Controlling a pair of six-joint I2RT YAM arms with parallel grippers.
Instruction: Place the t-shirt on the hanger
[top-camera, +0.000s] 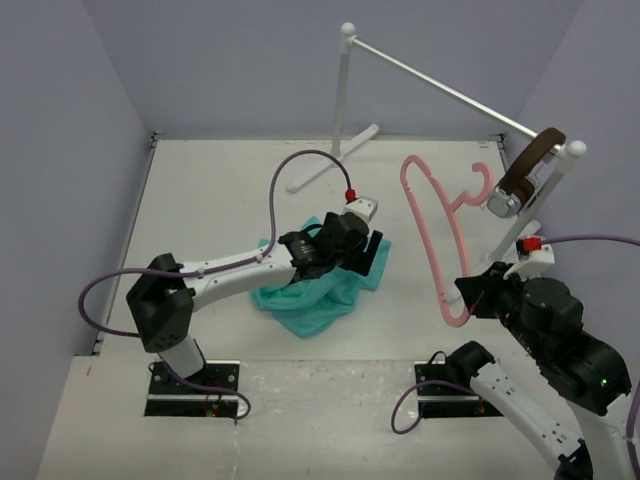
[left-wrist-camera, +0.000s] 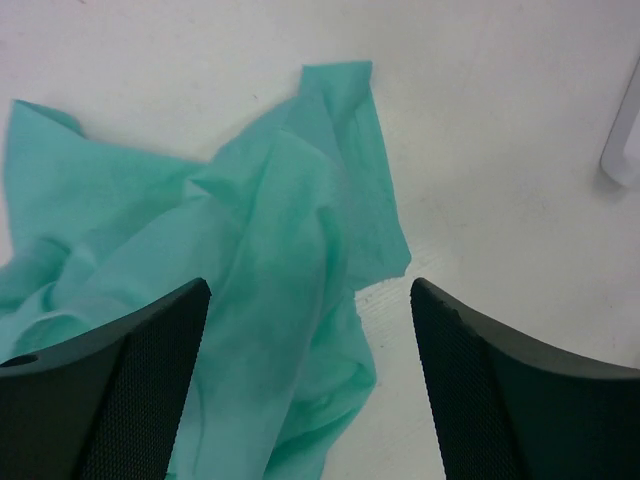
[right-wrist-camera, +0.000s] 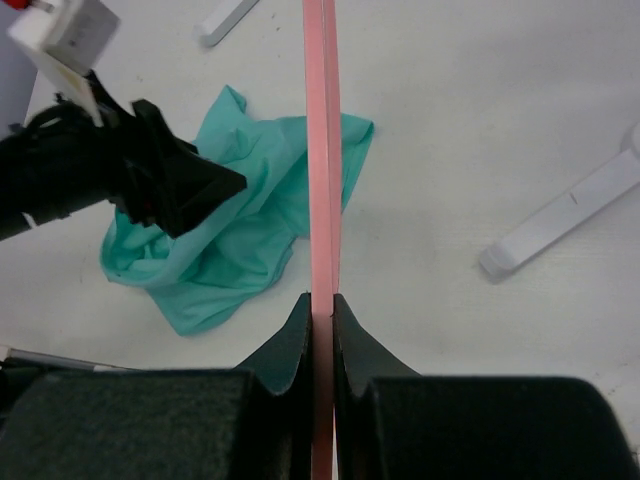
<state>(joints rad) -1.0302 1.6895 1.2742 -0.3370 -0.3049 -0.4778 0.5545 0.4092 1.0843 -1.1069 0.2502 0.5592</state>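
White tabletop (top-camera: 205, 195), matte, closed in by pale grey-lilac walls (top-camera: 60, 140) at the left, back and right. White metal rail stand (top-camera: 440, 84) at far right: two uprights with ball tops, a slanted rail between them, flat feet resting on the tabletop. Headphones (top-camera: 530, 160), brown band and silver ear cup, hang over the rail beside the nearer upright.

Both arms, left arm (top-camera: 225, 272) and right arm (top-camera: 575, 350), have white links and chunky black joints. Purple cables (top-camera: 305, 152) loop off them, red-capped at the wrists. The left gripper (left-wrist-camera: 310, 290) has black, dimpled fingers (left-wrist-camera: 130, 390).
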